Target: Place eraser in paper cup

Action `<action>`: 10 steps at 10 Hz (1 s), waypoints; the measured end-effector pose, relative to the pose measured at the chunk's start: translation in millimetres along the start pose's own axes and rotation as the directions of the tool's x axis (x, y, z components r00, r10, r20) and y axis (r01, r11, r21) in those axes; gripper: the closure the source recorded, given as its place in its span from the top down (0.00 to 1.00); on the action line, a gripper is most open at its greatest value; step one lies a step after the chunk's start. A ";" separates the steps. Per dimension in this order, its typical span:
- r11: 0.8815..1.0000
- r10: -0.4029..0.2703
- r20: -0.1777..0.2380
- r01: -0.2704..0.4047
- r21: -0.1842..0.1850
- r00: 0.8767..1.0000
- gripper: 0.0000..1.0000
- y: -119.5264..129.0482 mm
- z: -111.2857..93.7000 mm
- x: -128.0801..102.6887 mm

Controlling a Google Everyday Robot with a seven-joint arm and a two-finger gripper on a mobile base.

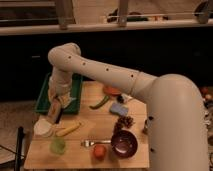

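The white arm [115,80] comes in from the bulky body at 4 o'clock, runs up and left across the table, bends sharply at an elbow near 10 o'clock of the frame, then drops straight down to the wrist above the left part of the wooden table [85,155]. The gripper [56,111] hangs at the end of that downward link, just past the near edge of the green tray [46,95], and it is clamped on the eraser [55,113], a tan block with a dark base that it holds tilted, its lower end pointing toward 7 o'clock. That lower end sits just above the paper cup [43,128], the wide white cup at the left edge of the table; whether the eraser already touches the cup's rim or inside cannot be told. At 3 o'clock from the cup lies the long yellow item [68,130], and at 5 o'clock from the cup stands the small green cup [57,145]. Farther right are a fork [95,143], a round orange fruit [100,151] and a dark red bowl [124,143]. Up the table, a green bean-like pod [100,102] lies at 9 o'clock of the blue-grey block [118,109].
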 end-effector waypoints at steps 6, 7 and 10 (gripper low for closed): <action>0.998 -0.032 0.101 0.038 -0.053 0.994 0.00 -34.3 27.4 -30.8; 0.997 -0.039 0.114 0.046 -0.059 0.993 0.00 -35.6 29.3 -32.9; 0.994 -0.051 0.190 0.069 -0.088 0.980 0.00 -34.7 40.2 -36.9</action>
